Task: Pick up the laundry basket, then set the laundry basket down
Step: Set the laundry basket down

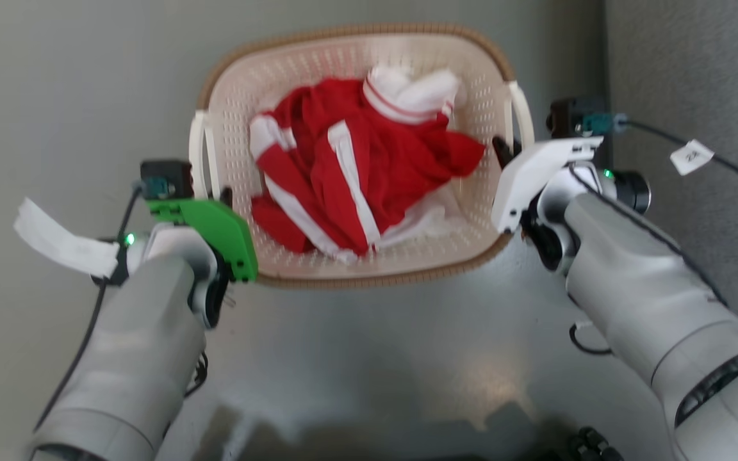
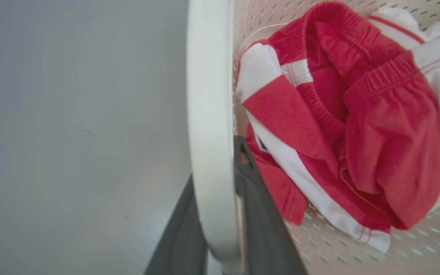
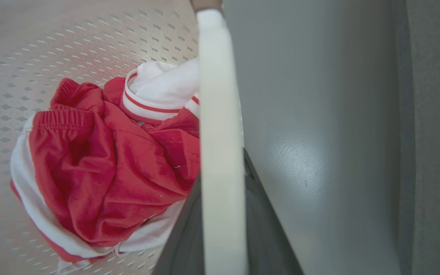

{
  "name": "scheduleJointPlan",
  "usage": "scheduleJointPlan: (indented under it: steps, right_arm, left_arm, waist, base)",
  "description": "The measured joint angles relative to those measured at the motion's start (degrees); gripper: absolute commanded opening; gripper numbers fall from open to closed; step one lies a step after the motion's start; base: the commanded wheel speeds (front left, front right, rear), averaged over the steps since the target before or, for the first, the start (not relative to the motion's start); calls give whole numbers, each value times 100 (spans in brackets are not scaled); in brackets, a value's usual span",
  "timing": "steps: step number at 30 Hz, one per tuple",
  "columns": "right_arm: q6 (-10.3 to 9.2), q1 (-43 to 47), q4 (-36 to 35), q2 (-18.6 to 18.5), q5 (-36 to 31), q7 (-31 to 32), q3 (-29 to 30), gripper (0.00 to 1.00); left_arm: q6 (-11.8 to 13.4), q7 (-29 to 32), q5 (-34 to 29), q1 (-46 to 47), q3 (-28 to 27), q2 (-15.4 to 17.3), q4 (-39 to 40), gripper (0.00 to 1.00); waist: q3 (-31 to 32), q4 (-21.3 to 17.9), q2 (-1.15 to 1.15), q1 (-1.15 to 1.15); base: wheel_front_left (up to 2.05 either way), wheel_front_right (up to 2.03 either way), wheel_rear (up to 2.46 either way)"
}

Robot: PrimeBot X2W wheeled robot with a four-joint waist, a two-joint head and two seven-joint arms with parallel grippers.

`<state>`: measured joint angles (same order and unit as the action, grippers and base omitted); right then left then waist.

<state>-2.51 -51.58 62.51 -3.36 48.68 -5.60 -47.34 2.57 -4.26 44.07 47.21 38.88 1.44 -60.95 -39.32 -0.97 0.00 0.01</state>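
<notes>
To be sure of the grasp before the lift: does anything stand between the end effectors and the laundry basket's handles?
Nothing visible does. The left end effector holds the left handle between its fingers, the right end effector the right handle. The red-and-white clothes lie inside the laundry basket, not between fingers and handles.

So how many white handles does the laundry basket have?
2. One handle on the laundry basket's left side, between the left end effector's fingers; the other on its right side, between the right end effector's fingers.
</notes>
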Motion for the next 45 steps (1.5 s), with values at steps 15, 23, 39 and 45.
scheduleJointPlan:
  steps: [15,23,39,45]
  right_arm:
    - [100,-481,157,-3,-34,-252,30,0]
    - [148,-584,187,-3,-33,-312,20,0]
    - [200,-803,276,-2,-24,-424,-38,0]
    - [226,-805,292,5,-13,-453,-58,0]
  left_arm:
    - [1,-213,-115,480,-19,25,-35,0]
    - [-8,-292,-148,601,-16,21,-123,0]
    - [-55,-431,-192,826,8,0,-281,0]
    - [-60,-438,-249,883,24,-7,-347,0]
  waist:
    - [-948,22,0,0]
    - [-1093,31,0,-1]
    - [-1464,15,0,-1]
    - [-1498,11,0,-1]
  base:
    - [0,0,0]
    - [0,0,0]
    - [0,0,0]
    - [0,0,0]
